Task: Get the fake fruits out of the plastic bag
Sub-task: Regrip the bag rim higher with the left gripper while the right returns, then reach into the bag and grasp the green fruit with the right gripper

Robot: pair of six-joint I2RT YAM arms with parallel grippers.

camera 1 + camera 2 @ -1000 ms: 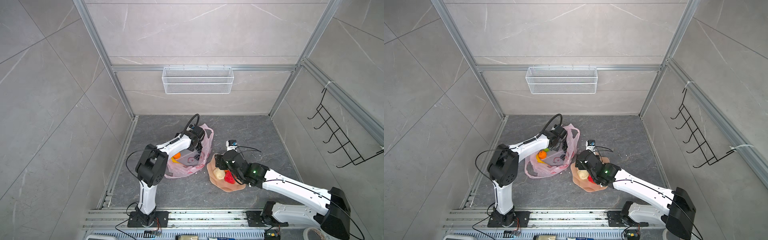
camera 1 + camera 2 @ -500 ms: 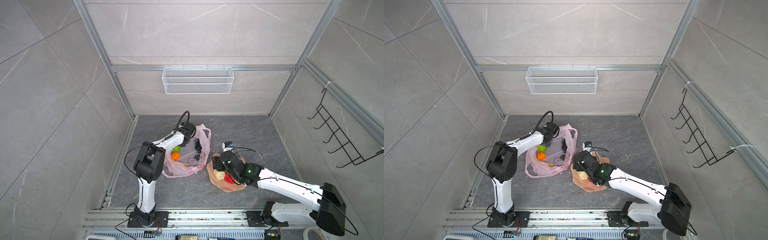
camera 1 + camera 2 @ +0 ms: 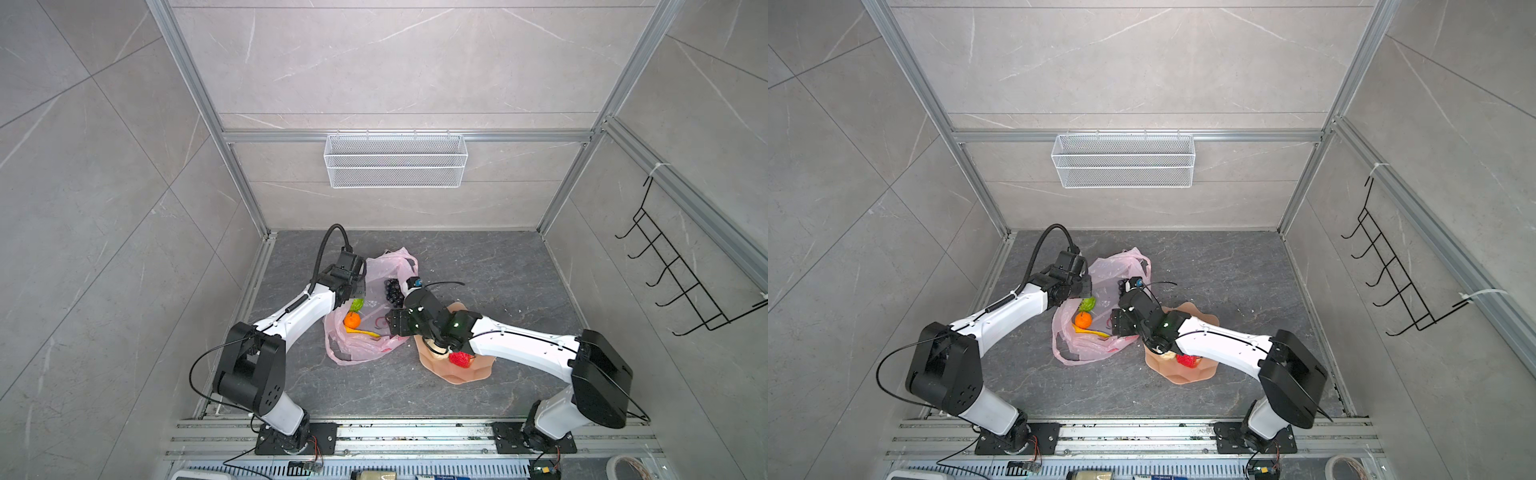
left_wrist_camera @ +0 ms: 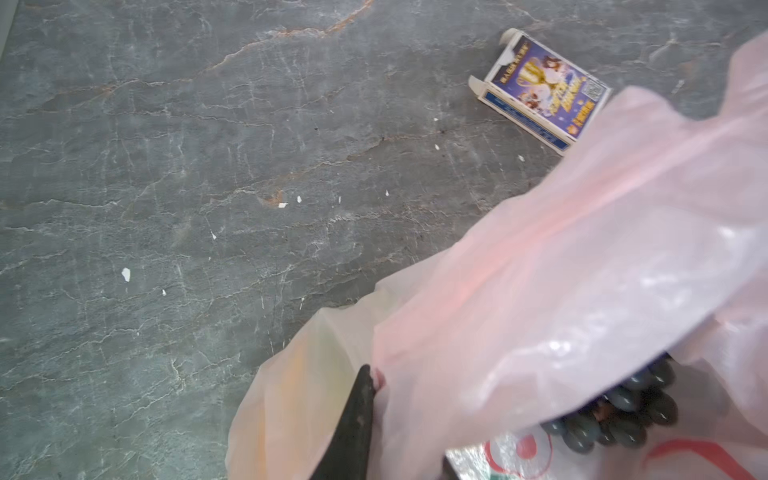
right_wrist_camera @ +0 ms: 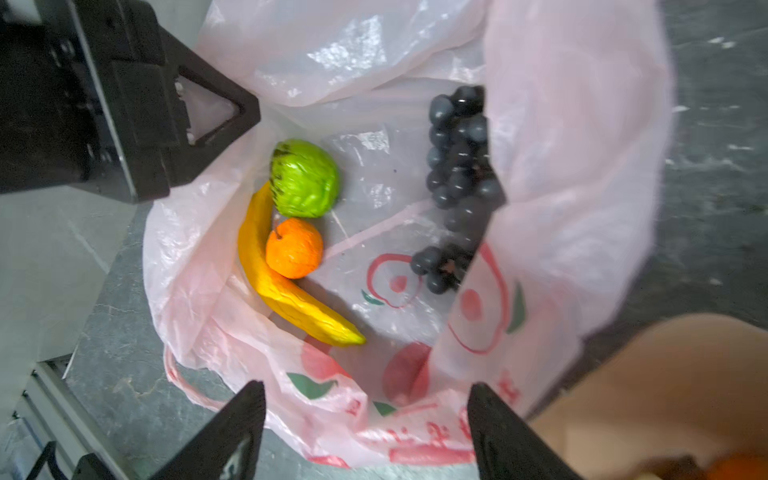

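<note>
Partway through. The plastic bag [image 3: 374,345] is lying open on the grey surface [image 3: 478,270] between the two arms. The left gripper [image 5: 216,114] is holding the bag's rim up, its fingers looking clamped on the pink film. The right gripper [image 5: 365,432] is hovering over the mouth, fingers apart, gripping nothing. Four fruits are sitting inside: banana [image 5: 282,291], green fruit [image 5: 305,178] and orange [image 5: 294,248] bunched together, and the grape bunch [image 5: 457,166] against the far bag wall. Already out, on the peach plate [image 3: 469,374] just beside the bag: a red fruit [image 3: 460,359] and a beige one [image 3: 436,348]. The arm is hiding part of the plate, so I'm counting at least two out, four to go.
</note>
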